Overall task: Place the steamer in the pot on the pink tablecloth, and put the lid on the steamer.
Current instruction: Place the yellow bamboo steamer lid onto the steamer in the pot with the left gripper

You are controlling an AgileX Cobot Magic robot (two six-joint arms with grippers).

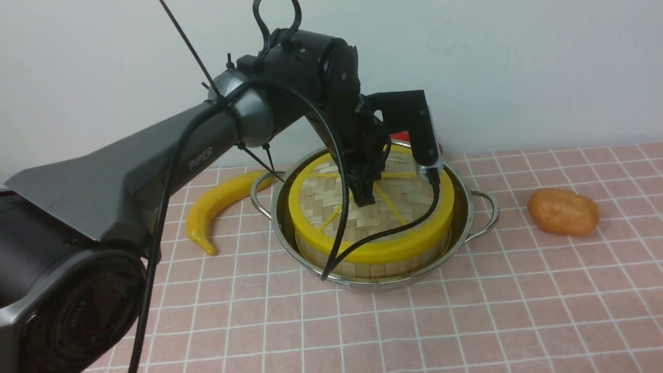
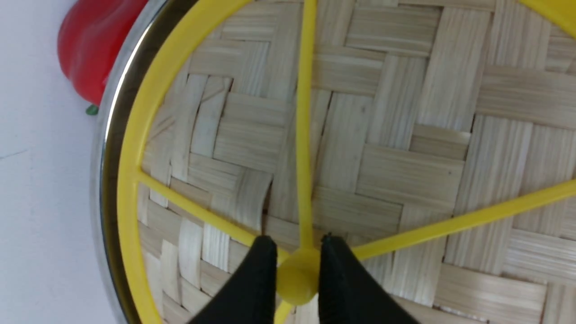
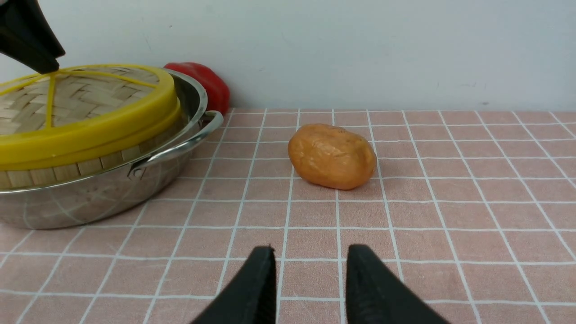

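Far left: banana (image 1: 217, 207) beside pot (image 3: 90, 202) on pink tablecloth (image 1: 466, 311); steamer (image 1: 373, 267) seated inside pot, lid (image 1: 404, 202) resting on steamer; left gripper (image 2: 297, 243) jaws pinching lid's yellow hub (image 2: 297, 279); orange lump (image 1: 563, 211) right of pot; right gripper (image 3: 308, 252) jaws spread, empty, over cloth

Left arm (image 1: 155, 150): long link, dark grey, matte, flat-sided, widening toward the near end; "PiPER" in pale grey letters on its side. Near joint housing (image 1: 77, 311) round, black, faint raised lettering on its face. Middle joint rounded, lighter gunmetal grey; housing past it black, with a small round screw on its cap. Black cable (image 1: 160, 217) follows the link, loops above and below the joint; thin black cable ties (image 1: 186, 41) stick out. Boxy black camera mount (image 1: 414, 119), pale end plate.

Left gripper (image 1: 363, 201): black, narrow; fingers (image 2: 252, 288) matte black, wedge-shaped, blunt tips.

Right gripper (image 3: 310, 265): same matte black wedge fingers
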